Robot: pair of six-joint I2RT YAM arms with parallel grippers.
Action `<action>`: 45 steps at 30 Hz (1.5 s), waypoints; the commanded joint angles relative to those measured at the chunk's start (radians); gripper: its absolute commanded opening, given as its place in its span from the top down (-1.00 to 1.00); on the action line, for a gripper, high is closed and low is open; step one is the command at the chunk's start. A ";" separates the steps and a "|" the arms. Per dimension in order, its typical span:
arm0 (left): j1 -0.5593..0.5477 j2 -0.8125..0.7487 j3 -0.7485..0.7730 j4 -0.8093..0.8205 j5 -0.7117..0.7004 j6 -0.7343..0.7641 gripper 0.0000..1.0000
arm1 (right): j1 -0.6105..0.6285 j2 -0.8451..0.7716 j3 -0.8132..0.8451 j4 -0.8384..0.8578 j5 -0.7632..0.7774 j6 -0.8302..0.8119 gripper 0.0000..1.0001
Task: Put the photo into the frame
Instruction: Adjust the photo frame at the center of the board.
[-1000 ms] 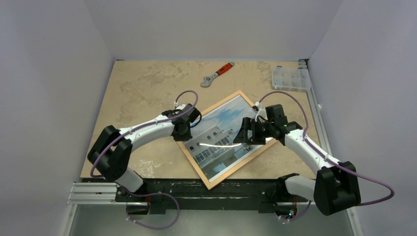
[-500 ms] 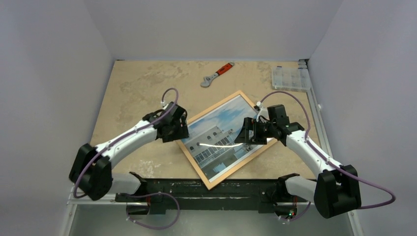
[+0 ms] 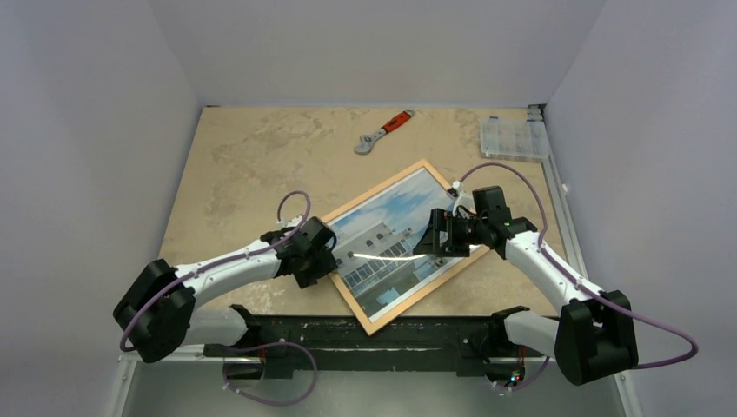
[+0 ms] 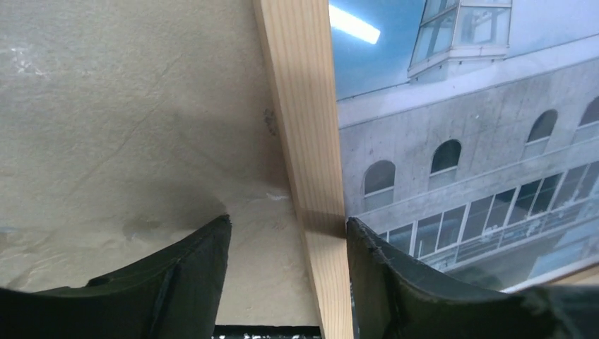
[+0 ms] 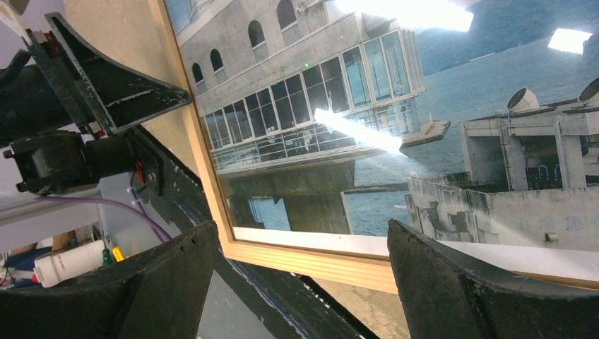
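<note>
The frame [image 3: 418, 299], thin light wood, lies flat and turned diagonally on the table, with the photo [image 3: 382, 243] of a white building, sky and water showing inside it behind glare. My left gripper [image 3: 318, 261] sits low at the frame's left edge. Its jaws are open and straddle the wood strip [image 4: 304, 106], gripping nothing [image 4: 287, 222]; one finger [image 4: 395, 282] is over the photo [image 4: 459, 127]. My right gripper [image 3: 435, 240] hovers open over the frame's right part. Between its wide jaws [image 5: 302, 229] I see the frame's near strip [image 5: 311, 258] and the photo [image 5: 318, 92].
An orange-handled wrench [image 3: 382, 132] lies at the back of the tan table [image 3: 243, 156]. A clear plastic compartment box [image 3: 514, 137] stands at the back right corner. A black rail [image 3: 287, 332] runs along the near edge, just below the frame's lowest corner.
My left arm has drawn back toward the near edge along the frame's left side, and its gripper has opened. The right arm and the frame have stayed in place.
</note>
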 commanded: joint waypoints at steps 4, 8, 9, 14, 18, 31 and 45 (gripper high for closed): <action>-0.006 0.127 0.047 0.090 -0.045 -0.035 0.23 | -0.005 -0.017 0.002 0.026 -0.028 0.005 -0.76; 0.054 0.171 0.107 0.056 -0.055 0.087 0.88 | -0.007 -0.014 0.010 0.019 -0.022 -0.004 -0.76; 0.080 0.177 0.118 0.048 -0.054 0.125 1.00 | -0.007 -0.012 0.011 0.019 -0.020 -0.006 -0.76; 0.223 0.224 0.240 -0.005 -0.094 0.396 1.00 | -0.010 0.000 0.021 0.016 -0.005 -0.016 -0.75; 0.271 0.366 0.488 -0.085 -0.178 0.644 1.00 | -0.012 0.005 0.028 0.017 0.025 -0.022 -0.76; 0.281 0.235 0.382 -0.013 0.033 0.577 -0.41 | -0.031 -0.027 0.133 0.010 0.469 -0.020 -0.97; 0.280 -0.022 -0.025 0.180 0.144 0.392 -0.39 | -0.246 0.055 0.096 0.126 0.555 0.017 -0.97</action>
